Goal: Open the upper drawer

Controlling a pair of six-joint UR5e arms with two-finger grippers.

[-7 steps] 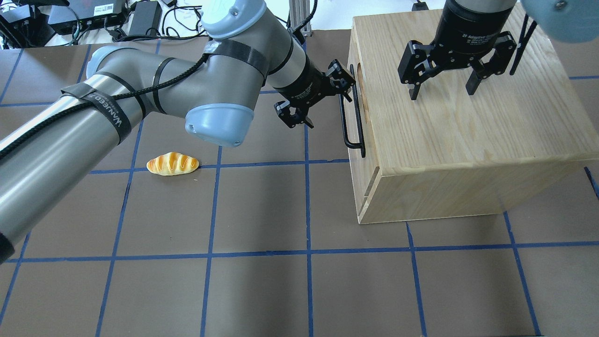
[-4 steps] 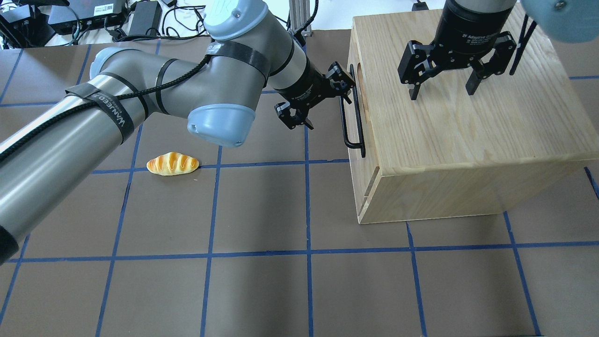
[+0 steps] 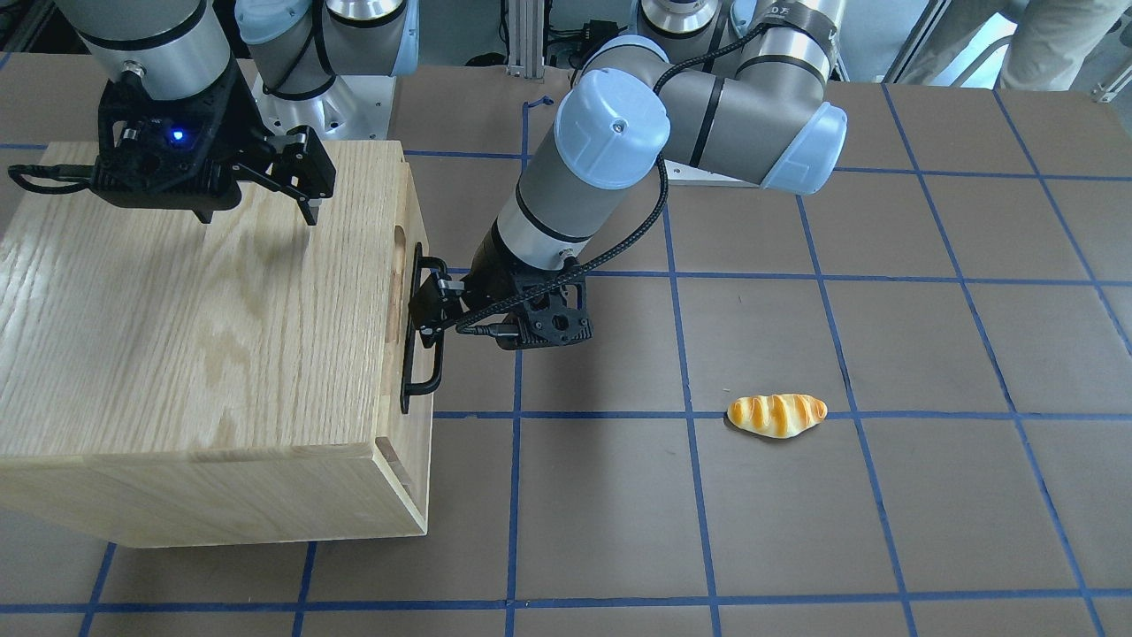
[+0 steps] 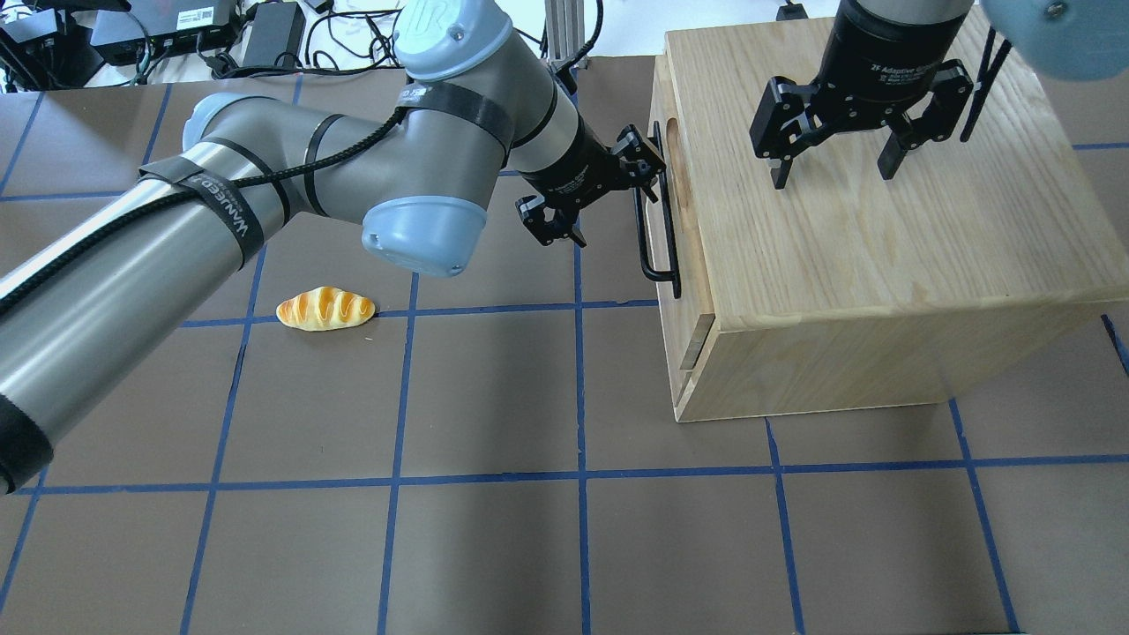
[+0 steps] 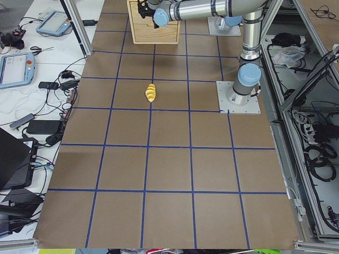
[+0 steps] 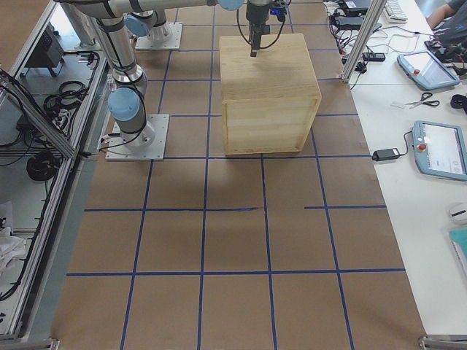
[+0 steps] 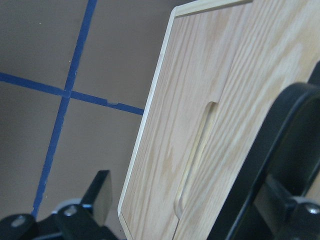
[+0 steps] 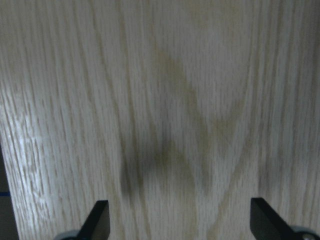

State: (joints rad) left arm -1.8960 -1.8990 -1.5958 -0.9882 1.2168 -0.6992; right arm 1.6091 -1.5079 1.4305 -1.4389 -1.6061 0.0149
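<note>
on cabinet [image 4: 882, 229] front, pale upper drawer [image 4: 692, 256] ajar

Overhead: high, looking down.
Front: opposite, shares the cabinet [image 3: 177, 310].
Sides: far, along the surface [image 5: 169, 169].
Wrists: close-up.

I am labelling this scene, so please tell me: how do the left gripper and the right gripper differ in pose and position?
The left gripper points down with a slight tilt at the front of the upper drawer; the right gripper points straight down over the cabinet top. The left gripper has one finger at the black handle; the right gripper has only bare wood beneath it. Both are open.
</note>
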